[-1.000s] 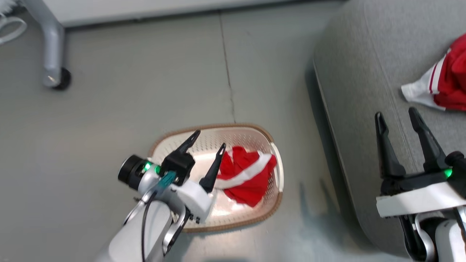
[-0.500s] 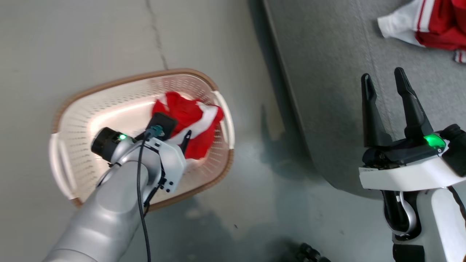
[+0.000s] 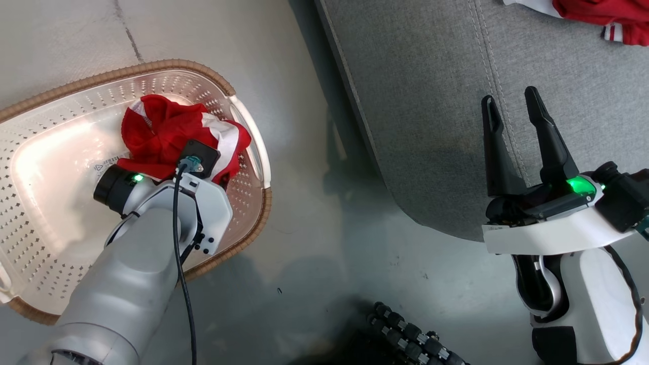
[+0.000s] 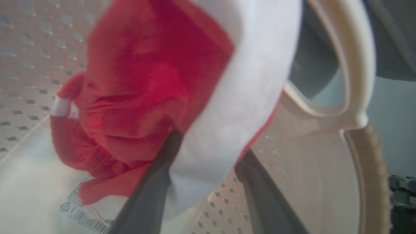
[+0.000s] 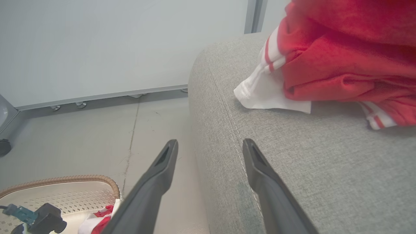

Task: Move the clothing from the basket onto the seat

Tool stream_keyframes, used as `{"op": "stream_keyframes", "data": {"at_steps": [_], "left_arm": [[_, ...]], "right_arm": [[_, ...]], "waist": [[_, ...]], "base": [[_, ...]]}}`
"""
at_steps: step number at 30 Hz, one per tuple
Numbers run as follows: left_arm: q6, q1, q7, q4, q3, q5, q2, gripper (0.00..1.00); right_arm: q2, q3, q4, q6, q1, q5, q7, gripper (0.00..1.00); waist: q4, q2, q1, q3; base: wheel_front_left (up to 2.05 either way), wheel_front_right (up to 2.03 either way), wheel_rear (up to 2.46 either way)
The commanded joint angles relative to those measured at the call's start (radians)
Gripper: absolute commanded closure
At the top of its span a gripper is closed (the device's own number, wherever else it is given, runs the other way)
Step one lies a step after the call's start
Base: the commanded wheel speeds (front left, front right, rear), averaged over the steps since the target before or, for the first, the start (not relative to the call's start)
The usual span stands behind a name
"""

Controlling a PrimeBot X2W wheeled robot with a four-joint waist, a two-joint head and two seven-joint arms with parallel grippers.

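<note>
Pick step: left gripper [image 4: 211,144] spread astride crumpled red-and-white fabric garment [image 3: 157,132] in cream perforated plastic basket [image 3: 45,203]. Next: pinch firmly, lift. Right gripper [image 3: 511,96] wide, empty.

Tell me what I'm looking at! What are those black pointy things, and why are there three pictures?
It is a robot with two arms. The black points are fingers. One picture looks down from its head; the other two come from cameras on its wrists. The left gripper is down in a white basket on the floor, fingers apart round red and white clothes. The right gripper is open and empty at the edge of a grey sofa, where more red clothes already lie.
</note>
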Motion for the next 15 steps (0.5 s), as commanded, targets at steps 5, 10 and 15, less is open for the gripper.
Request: {"op": "stream_keyframes", "data": {"at_steps": [5, 10, 15], "left_arm": [[0.003, -0.021, -0.034, 0.018, -0.016, 0.008, 0.0, 1.0], [0.0, 0.014, -0.094, 0.012, -0.037, 0.01, -0.027, 1.0], [0.013, 0.047, -0.159, -0.028, -0.02, -0.028, -0.052, 1.0]], "right_arm": [[-0.002, 0.008, 0.016, 0.002, -0.027, 0.005, -0.012, 0.0], [-0.002, -0.015, 0.034, 0.002, -0.011, -0.037, -0.011, 0.0], [-0.002, -0.044, 0.053, 0.002, 0.013, -0.085, -0.003, 0.0]], "waist": [[0.002, 0.0, 0.0, -0.027], [0.062, 0.0, 0.0, -0.106], [0.152, 0.0, 0.0, -0.203]], "base": [[0.0, 0.0, 0.0], [0.0, 0.0, 0.0], [0.0, 0.0, 0.0]]}}
